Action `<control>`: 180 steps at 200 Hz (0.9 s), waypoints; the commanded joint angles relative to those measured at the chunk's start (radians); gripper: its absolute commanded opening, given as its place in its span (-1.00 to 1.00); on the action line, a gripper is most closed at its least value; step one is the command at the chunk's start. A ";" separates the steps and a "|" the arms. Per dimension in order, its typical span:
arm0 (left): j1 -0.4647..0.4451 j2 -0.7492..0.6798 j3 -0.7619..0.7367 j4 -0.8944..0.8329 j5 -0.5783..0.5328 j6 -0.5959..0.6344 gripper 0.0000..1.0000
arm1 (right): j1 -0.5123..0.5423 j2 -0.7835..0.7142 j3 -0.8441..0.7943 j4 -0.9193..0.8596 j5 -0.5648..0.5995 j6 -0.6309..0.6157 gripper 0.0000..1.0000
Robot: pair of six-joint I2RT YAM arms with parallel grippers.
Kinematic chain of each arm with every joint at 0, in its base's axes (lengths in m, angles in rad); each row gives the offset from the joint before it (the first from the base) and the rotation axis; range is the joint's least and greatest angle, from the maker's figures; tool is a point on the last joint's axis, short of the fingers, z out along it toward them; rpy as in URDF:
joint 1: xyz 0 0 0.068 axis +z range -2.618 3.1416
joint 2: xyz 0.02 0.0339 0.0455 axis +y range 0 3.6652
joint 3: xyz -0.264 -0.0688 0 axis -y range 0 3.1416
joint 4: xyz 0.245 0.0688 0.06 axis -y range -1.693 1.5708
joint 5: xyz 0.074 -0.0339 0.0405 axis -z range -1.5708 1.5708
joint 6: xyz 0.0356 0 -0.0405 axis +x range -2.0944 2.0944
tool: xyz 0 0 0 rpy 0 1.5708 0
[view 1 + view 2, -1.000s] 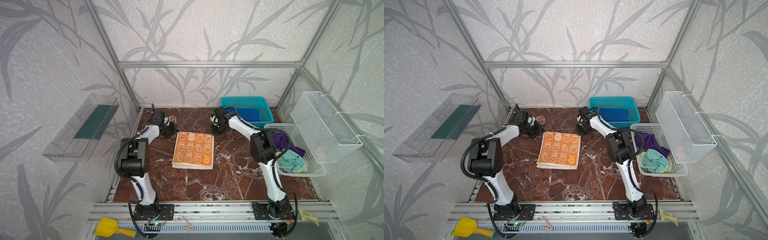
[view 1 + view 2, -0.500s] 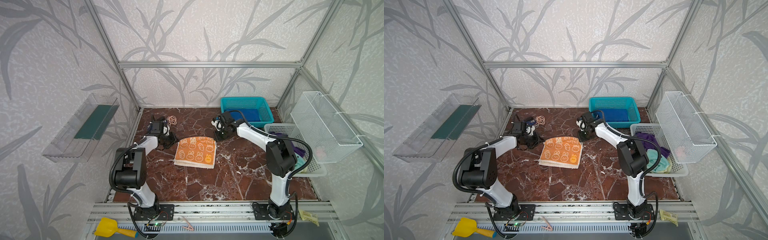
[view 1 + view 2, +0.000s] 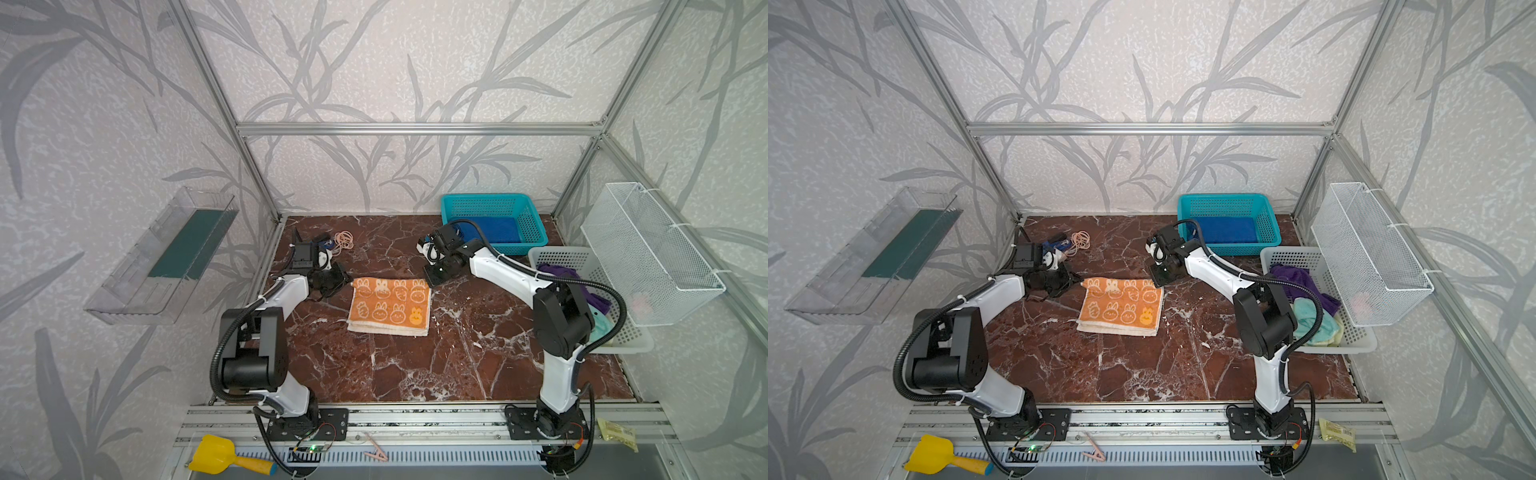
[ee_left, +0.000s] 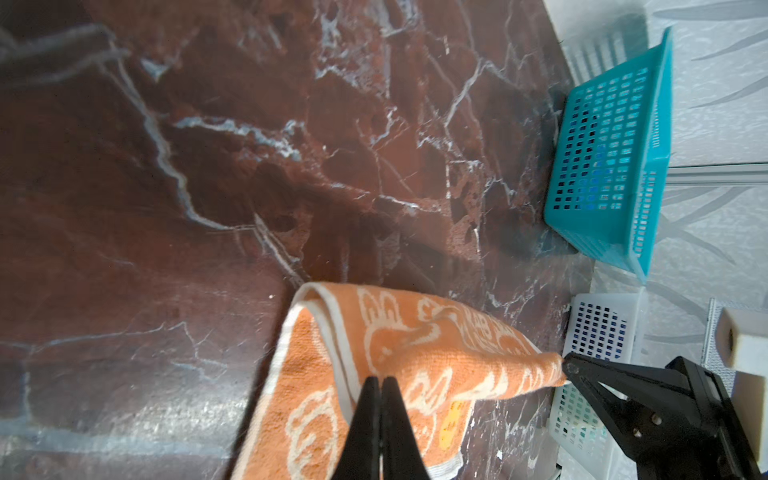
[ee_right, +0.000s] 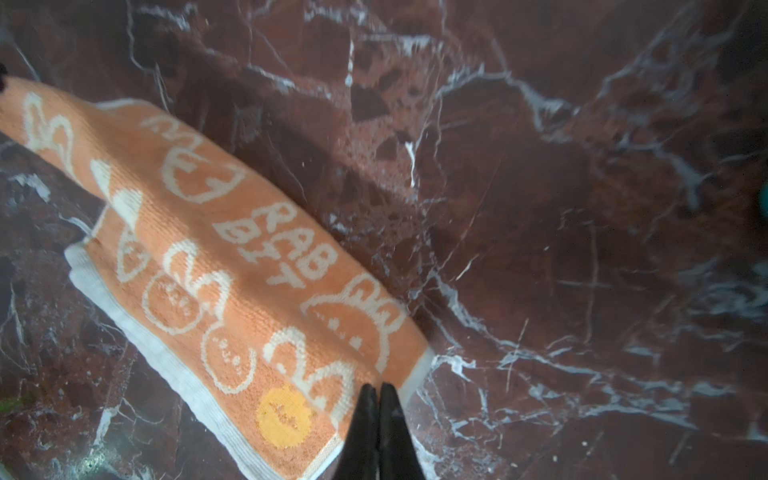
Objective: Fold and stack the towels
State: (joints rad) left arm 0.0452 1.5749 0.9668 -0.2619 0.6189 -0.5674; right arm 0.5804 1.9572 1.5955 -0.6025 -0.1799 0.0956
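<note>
Orange rabbit towel (image 3: 390,305) on the tabletop (image 3: 415,365), mid-centre, between the two arms.

- Change: a second ago it lay flat, already folded once in half. Its far edge is now lifted and carried part way toward the near edge, so the towel covers less depth.
- Left gripper (image 3: 338,282): fingers (image 4: 370,415) clenched on the towel's left far corner.
- Right gripper (image 3: 430,279): fingers (image 5: 365,415) clenched on the right far corner. The held edge hangs between the two, and the "RABBIT" lettering shows on the raised layer.
- Reading: second half-fold under way. The held edge is not yet over the near white border.
- Blue towel (image 3: 486,230) lies in the teal basket (image 3: 484,199).
- Purple towel (image 3: 559,272) and pale teal towel (image 3: 1312,324) lie crumpled in the white basket (image 3: 552,253), not yet folded.
</note>
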 commanded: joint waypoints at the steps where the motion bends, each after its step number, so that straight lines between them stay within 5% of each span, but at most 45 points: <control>1: 0.007 -0.039 0.011 -0.081 -0.021 0.037 -1.00 | 0.003 -0.032 0.028 -0.072 0.026 -0.035 -1.00; 108: 0.023 -0.068 -0.127 -0.203 -0.088 0.072 -1.00 | 0.102 -0.134 -0.307 0.062 0.021 0.060 -1.00; 180: 0.024 -0.151 -0.052 -0.309 -0.126 0.101 -1.00 | 0.095 -0.158 -0.194 0.000 0.034 0.040 -1.00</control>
State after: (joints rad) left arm 0.0608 1.4921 0.8581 -0.4927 0.5388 -0.4950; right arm 0.6834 1.8244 1.3453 -0.5564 -0.1566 0.1383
